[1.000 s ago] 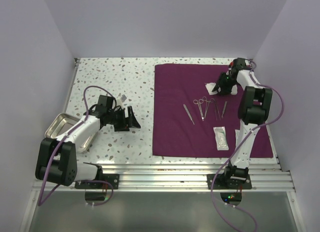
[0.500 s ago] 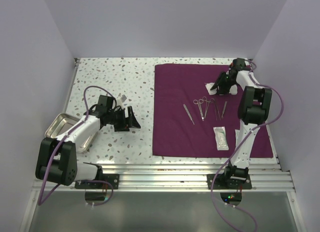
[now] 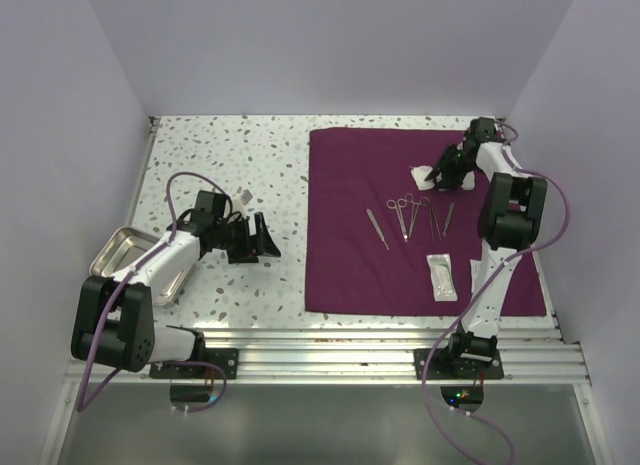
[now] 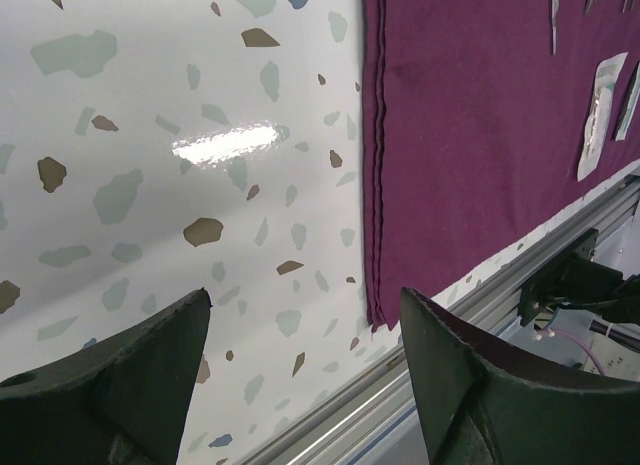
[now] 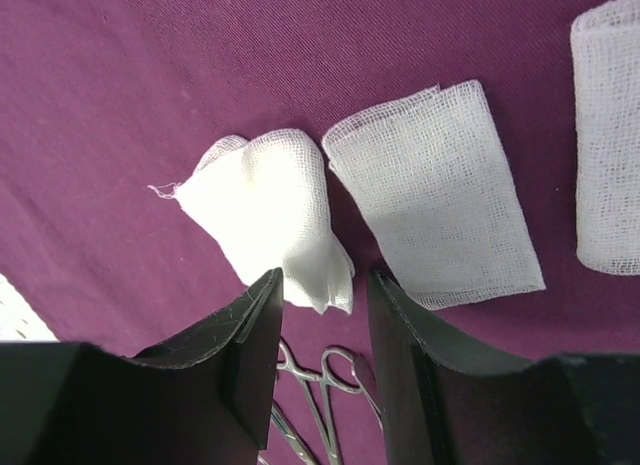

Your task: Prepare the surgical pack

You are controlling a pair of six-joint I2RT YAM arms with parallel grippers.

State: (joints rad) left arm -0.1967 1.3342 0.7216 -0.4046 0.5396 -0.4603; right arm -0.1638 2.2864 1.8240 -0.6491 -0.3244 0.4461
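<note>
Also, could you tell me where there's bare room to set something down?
On the cloth, the strip between its left edge and the instruments is bare. So is the far table beyond the left gripper. Crowded: the cloth's right, with gauze, packet and right gripper.

The white-and-black jointed left arm (image 3: 150, 265) and its twin, the right arm (image 3: 505, 210), alternate glossy white shells with matte black joint housings. A thin purple cable (image 3: 170, 197) loops along each. The left gripper (image 4: 305, 305) and right gripper (image 5: 320, 285) have grainy, matte black, wedge-shaped fingers (image 4: 130, 375).
</note>
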